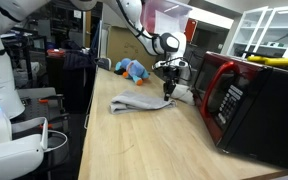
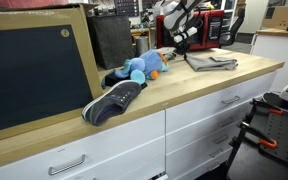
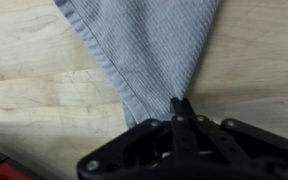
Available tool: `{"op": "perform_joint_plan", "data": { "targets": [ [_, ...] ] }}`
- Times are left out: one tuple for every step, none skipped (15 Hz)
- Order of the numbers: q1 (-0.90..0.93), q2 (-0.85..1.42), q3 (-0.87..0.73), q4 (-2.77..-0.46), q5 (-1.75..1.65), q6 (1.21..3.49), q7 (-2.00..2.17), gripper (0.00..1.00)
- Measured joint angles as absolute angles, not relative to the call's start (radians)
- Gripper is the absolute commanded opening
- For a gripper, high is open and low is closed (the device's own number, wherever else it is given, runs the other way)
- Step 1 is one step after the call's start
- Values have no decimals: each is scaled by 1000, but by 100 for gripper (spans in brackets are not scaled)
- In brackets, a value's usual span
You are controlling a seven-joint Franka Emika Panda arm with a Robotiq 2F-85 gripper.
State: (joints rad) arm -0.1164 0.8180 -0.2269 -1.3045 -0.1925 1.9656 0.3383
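Note:
A grey cloth (image 1: pixel 142 101) lies on the wooden counter (image 1: pixel 144 140); it also shows in an exterior view (image 2: pixel 212 62) and fills the top of the wrist view (image 3: pixel 144 45). My gripper (image 1: pixel 167 88) is down at the cloth's corner nearest the microwave. In the wrist view the fingers (image 3: pixel 180 105) are pressed together and pinch the narrow tip of the cloth. The cloth's corner is drawn up into a point at the fingertips.
A red and black microwave (image 1: pixel 246 100) stands close beside the gripper. A blue stuffed toy (image 1: pixel 134 68) lies further back; it also shows in an exterior view (image 2: pixel 141 68), next to a dark shoe (image 2: pixel 112 101). A black panel (image 2: pixel 34 70) stands at the counter's end.

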Motion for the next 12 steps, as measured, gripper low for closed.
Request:
{"op": "perform_joint_plan", "data": {
  "targets": [
    [-101, 807, -225, -1321, -195, 1995, 338, 0],
    [-83, 791, -223, -1346, -199, 2026, 338, 0],
    [-63, 771, -219, -1376, -206, 2057, 338, 0],
    [-41, 749, -218, -1409, -217, 2087, 339, 0],
    [-19, 726, -217, -1443, -227, 2112, 340, 0],
    [2, 703, -217, -1476, -236, 2133, 340, 0],
    [21, 679, -216, -1508, -242, 2152, 341, 0],
    [37, 658, -214, -1537, -246, 2164, 341, 0],
    [48, 637, -209, -1564, -249, 2173, 341, 0],
    [55, 616, -201, -1591, -250, 2180, 340, 0],
    [60, 596, -192, -1618, -251, 2185, 339, 0],
    [64, 576, -183, -1645, -252, 2189, 338, 0]
  ]
}}
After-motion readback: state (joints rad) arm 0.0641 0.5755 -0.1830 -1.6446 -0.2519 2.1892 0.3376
